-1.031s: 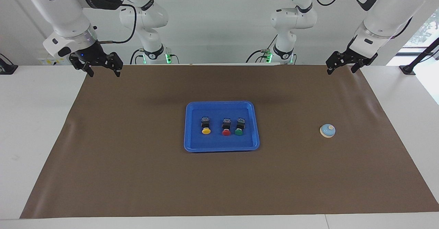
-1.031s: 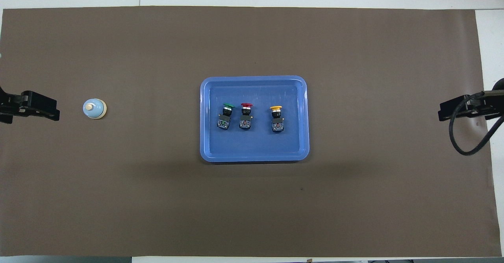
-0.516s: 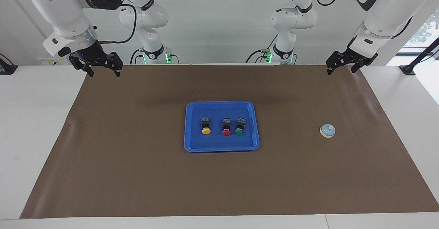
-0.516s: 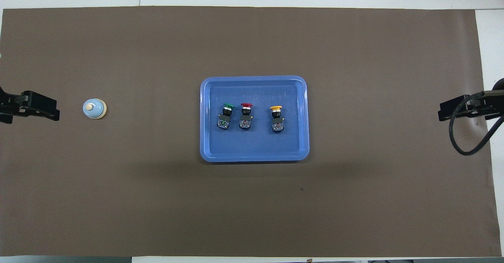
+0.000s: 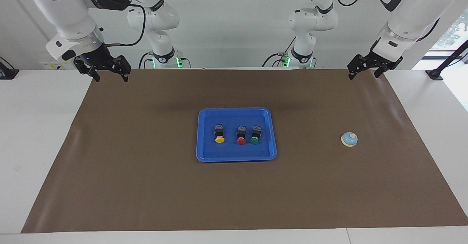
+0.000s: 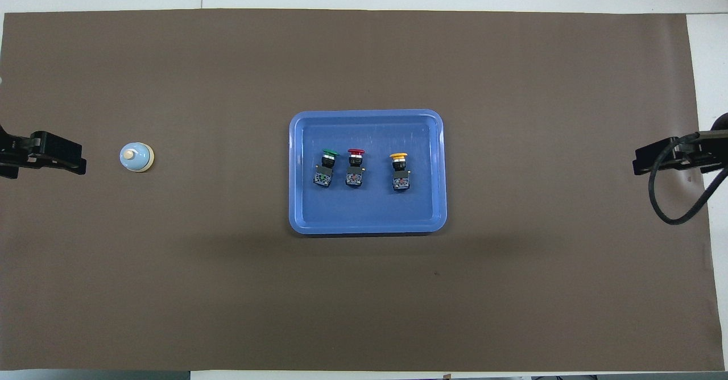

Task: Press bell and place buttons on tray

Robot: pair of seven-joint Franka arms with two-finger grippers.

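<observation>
Overhead view: bell [image 6: 136, 157] sits just beside left gripper [image 6: 77, 162], fingers released, empty; right gripper [image 6: 641, 164] released, waits well apart.

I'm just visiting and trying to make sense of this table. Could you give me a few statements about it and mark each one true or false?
1. All three buttons lie in the tray. True: yellow, red and green are in it.
2. The red button sits between the yellow and the green. True.
3. The bell is in the tray. False: it stands on the brown mat, toward the left arm's end of the table.
4. The left gripper is pressing the bell. False: it hangs in the air at the mat's edge by the robots, open and holding nothing.
5. The right gripper holds a button. False: its fingers are open and hold nothing.
</observation>
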